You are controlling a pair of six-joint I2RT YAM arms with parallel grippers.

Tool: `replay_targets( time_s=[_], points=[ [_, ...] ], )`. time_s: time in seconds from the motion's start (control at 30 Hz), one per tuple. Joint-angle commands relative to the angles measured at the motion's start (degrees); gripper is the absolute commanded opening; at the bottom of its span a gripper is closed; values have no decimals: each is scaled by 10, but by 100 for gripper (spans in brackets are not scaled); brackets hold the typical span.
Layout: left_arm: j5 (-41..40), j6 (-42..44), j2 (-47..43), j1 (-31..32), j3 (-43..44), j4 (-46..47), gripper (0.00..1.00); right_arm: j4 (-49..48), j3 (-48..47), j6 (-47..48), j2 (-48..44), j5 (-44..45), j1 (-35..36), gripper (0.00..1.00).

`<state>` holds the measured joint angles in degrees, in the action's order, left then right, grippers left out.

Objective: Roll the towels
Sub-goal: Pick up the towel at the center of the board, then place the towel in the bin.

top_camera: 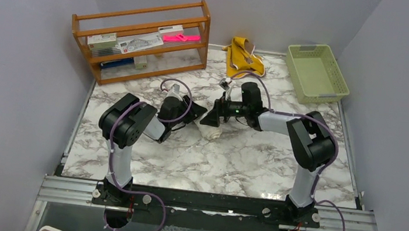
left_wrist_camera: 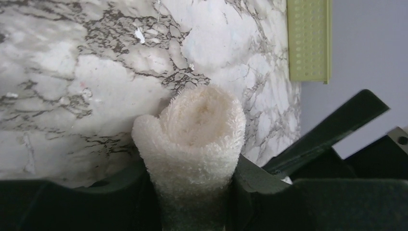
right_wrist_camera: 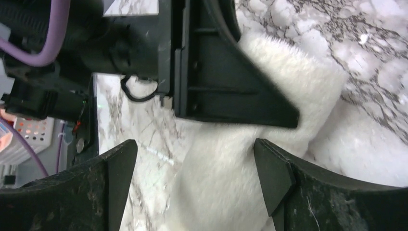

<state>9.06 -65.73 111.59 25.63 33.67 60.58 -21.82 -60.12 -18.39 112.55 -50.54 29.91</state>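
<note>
Marble table [top_camera: 243,161] — cream towel [left_wrist_camera: 197,139] clenched in left gripper [left_wrist_camera: 192,192]; right gripper [right_wrist_camera: 195,159] released, astride.

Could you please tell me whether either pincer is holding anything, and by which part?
The left pincer squeezes the rolled cream towel across its sides, near one end. The right pincer is open, holding nothing.

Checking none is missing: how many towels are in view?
2. The cream-white towel, rolled, is gripped by the left hand mid-table; the mustard-yellow towel lies crumpled at the back, near the basket.
</note>
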Motion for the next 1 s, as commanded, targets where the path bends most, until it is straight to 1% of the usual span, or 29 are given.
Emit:
replay_targets(
  time_s=[0.0, 0.07, 0.13, 0.17, 0.2, 0.27, 0.33, 0.37, 0.4, 0.43, 0.5, 0.53, 0.57, 0.7, 0.83, 0.97],
  points=[
    [6, 138, -40, 0, 39, -113, 41, -34, 54, 27, -83, -1, -33, 92],
    [39, 171, -55, -7, 55, -136, 41, -99, 104, 9, -120, 16, -51, 93],
    [75, 200, -74, -15, 70, -153, 41, -190, 152, -17, -154, 38, -68, 94],
    [94, 214, -87, -20, 77, -162, 41, -235, 172, -37, -167, 44, -76, 98],
    [115, 228, -101, -23, 85, -169, 42, -262, 185, -61, -177, 52, -82, 100],
    [145, 260, -133, -27, 105, -202, 42, -255, 173, -91, -182, 45, -87, 100],
    [172, 299, -171, -28, 129, -242, 43, -267, 140, -95, -166, -49, -94, 100],
    [188, 320, -186, -29, 143, -263, 43, -304, 131, -119, -154, -90, -98, 100],
    [208, 346, -200, -31, 156, -284, 44, -376, 134, -154, -143, -115, -103, 100],
    [234, 361, -211, -34, 169, -302, 44, -470, 148, -201, -135, -117, -109, 100],
    [289, 386, -235, -40, 194, -337, 44, -682, 201, -277, -120, -70, -124, 100],
    [308, 394, -244, -41, 205, -349, 45, -767, 225, -299, -110, -39, -130, 100],
    [328, 396, -253, -42, 212, -355, 45, -796, 232, -314, -102, -25, -135, 100],
    [426, 397, -269, -41, 251, -363, 46, -801, 193, -328, -74, -75, -136, 100],
    [487, 428, -280, -42, 290, -420, 46, -801, 203, -295, -86, -69, -136, 100],
    [542, 426, -288, -42, 308, -425, 46, -802, 194, -300, -96, -90, -135, 100]
  ],
)
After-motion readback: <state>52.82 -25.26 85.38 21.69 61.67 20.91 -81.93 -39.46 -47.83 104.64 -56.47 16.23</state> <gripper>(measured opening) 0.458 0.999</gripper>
